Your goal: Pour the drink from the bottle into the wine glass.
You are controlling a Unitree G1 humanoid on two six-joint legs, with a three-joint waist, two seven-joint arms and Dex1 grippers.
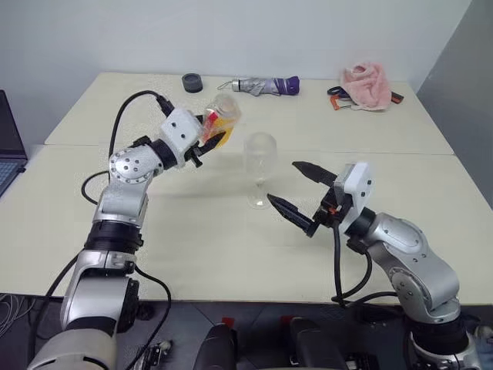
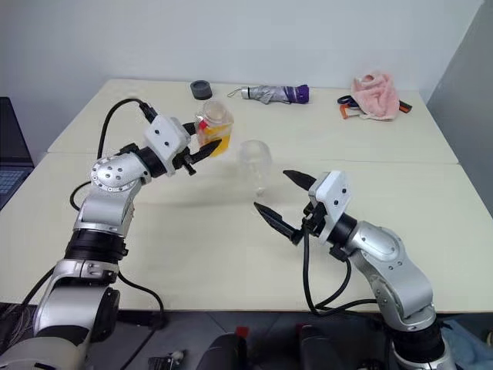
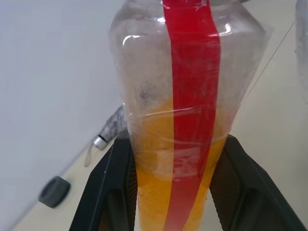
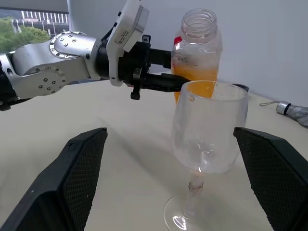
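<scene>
My left gripper (image 1: 216,137) is shut on the bottle (image 1: 221,117), a clear plastic one with a red stripe (image 3: 191,96). It hangs above the table, leaning slightly, with its mouth (image 4: 198,17) uncapped. The orange drink (image 3: 159,192) fills its lower part. The wine glass (image 1: 260,165) stands upright on the table just right of the bottle, and its bowl (image 4: 210,130) looks empty. My right gripper (image 1: 283,182) is open, level with the glass on its near right side. Its fingers (image 4: 72,183) point toward the glass without touching it.
At the table's far edge (image 1: 254,75) lie a black round cap (image 1: 192,82), a folded umbrella (image 1: 266,85) and a pink cloth (image 1: 367,85). A laptop (image 1: 8,150) sits at the far left. A seam (image 1: 400,153) runs across the table behind the glass.
</scene>
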